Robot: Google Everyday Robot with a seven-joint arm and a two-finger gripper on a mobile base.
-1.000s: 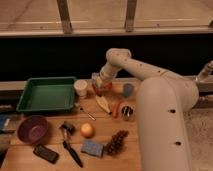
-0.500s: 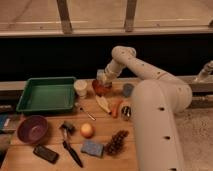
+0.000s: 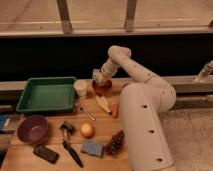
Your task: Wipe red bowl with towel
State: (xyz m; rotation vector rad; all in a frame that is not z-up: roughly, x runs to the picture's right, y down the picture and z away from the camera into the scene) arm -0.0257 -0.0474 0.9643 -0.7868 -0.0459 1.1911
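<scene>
The red bowl (image 3: 102,88) stands on the wooden table (image 3: 102,126) at the back, just right of a white cup (image 3: 80,88). My gripper (image 3: 99,78) hangs right over the bowl's rim, at the end of the white arm (image 3: 135,75) that reaches in from the right. It is shut on a pale towel (image 3: 96,74), which is bunched at the bowl's top left edge. The inside of the bowl is mostly hidden by the gripper and the towel.
A green tray (image 3: 45,94) sits at the back left, with a purple bowl (image 3: 32,129) in front of it. An orange (image 3: 87,130), carrot (image 3: 115,110), pine cone (image 3: 116,143), blue sponge (image 3: 92,148), black brush (image 3: 71,148) and phone (image 3: 46,153) lie about.
The gripper with the towel has shifted a little to the left and settled over the red bowl. Nothing else on the table has moved.
</scene>
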